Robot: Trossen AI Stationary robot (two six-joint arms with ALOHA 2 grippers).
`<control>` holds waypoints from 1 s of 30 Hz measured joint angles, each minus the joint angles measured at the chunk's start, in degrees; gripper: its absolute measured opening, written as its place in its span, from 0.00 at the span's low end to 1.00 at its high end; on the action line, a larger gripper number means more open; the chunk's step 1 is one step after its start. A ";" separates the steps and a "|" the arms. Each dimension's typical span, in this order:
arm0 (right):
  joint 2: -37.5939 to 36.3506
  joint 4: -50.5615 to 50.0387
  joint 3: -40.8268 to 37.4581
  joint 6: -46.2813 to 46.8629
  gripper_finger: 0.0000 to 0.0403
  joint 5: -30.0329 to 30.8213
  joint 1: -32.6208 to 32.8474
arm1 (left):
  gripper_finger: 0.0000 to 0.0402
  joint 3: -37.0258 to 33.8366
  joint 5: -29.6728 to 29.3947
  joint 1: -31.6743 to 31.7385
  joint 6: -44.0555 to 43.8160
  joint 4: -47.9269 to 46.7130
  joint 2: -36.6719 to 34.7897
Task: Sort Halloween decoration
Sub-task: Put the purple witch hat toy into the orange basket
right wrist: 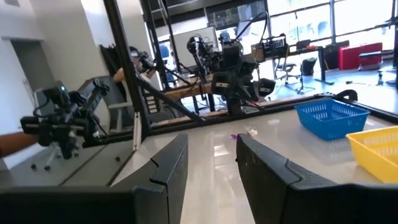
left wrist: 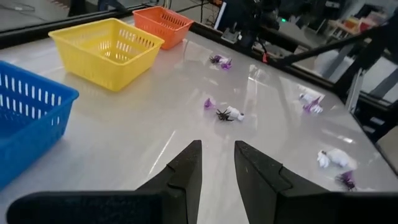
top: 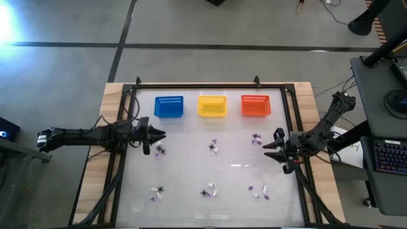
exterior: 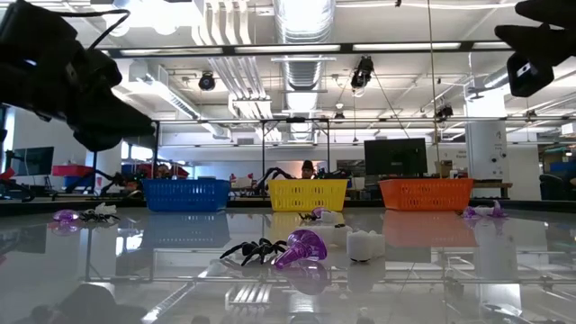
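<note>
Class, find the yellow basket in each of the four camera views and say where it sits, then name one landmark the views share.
High view: yellow basket, top centre, between the blue basket and the orange basket.
Low view: centre, at the table's far side.
Left wrist view: upper left.
Right wrist view: only a corner at the right edge.
Shared landmark: the blue basket beside it, visible in all four.

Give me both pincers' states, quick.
Left pincer: open, empty, above the table's left side near the blue basket.
Right pincer: open, empty, at the table's right side.
</note>
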 joint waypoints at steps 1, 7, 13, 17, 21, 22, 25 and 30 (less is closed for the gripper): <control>0.00 -0.31 0.00 -0.70 0.32 -0.02 0.00 | 0.19 -0.01 0.02 0.00 -0.07 0.02 0.22; -0.02 -2.51 0.00 -4.52 0.32 0.00 0.00 | 0.19 -0.01 0.33 -0.07 -2.41 1.02 1.47; -0.02 -2.07 0.00 -3.05 0.32 2.14 0.00 | 0.19 0.00 0.37 -0.07 -2.57 2.70 3.78; -0.07 -1.59 0.00 0.59 0.32 13.56 0.00 | 0.21 -0.01 0.54 -0.07 -2.66 4.16 5.52; -0.07 -1.59 0.00 3.64 0.32 24.30 -0.02 | 0.27 -0.02 2.48 -0.07 -2.77 7.23 6.99; -0.07 -1.59 0.00 3.71 0.32 24.88 -0.02 | 0.30 0.00 2.74 -0.07 -2.79 8.29 7.35; -0.02 -1.59 0.00 3.07 0.32 24.99 -0.02 | 0.37 0.00 2.82 -0.07 -2.77 9.97 8.16; -0.09 -1.60 0.00 -1.37 0.32 25.56 -0.02 | 0.45 -0.02 1.89 -0.07 -2.77 11.25 9.48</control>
